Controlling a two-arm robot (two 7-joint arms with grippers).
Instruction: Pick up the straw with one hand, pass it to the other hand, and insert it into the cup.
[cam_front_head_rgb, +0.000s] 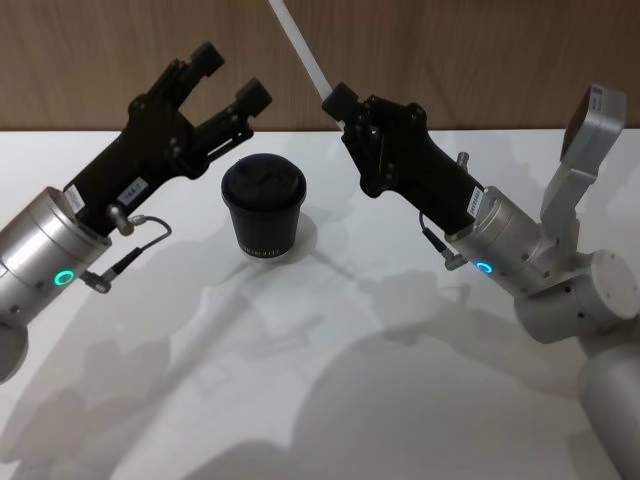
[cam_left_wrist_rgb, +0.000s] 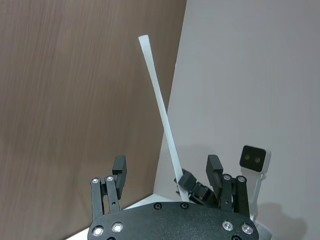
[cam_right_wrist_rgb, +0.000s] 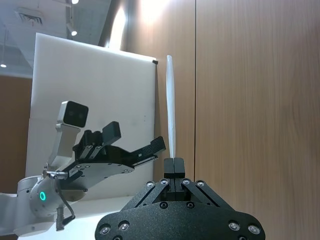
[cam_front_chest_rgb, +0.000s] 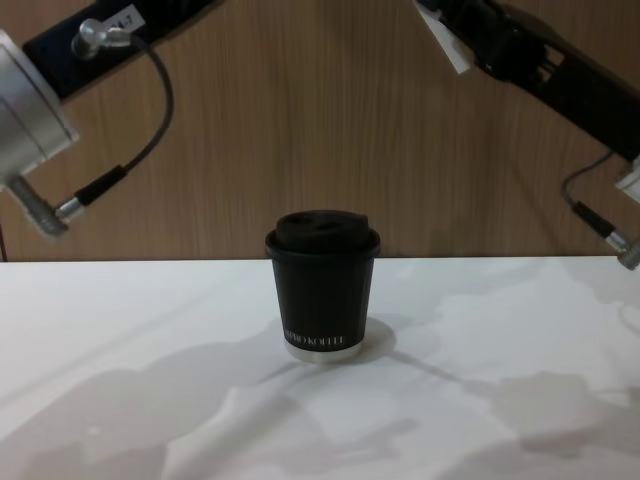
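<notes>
While right gripper (cam_front_head_rgb: 338, 100) jaws pinch the straw (cam_front_head_rgb: 300, 45) low | left gripper (cam_front_head_rgb: 232, 76) jaws released, apart

white table (cam_front_head_rgb: 330, 400) with grey shadows across it; brown wood-panel wall (cam_front_head_rgb: 90, 50) behind; ceiling lights (cam_right_wrist_rgb: 74, 32) in right wrist view

Black left hand (cam_front_head_rgb: 232, 75), right hand (cam_front_head_rgb: 336, 100), silver wrists (cam_front_head_rgb: 40, 250)
</notes>
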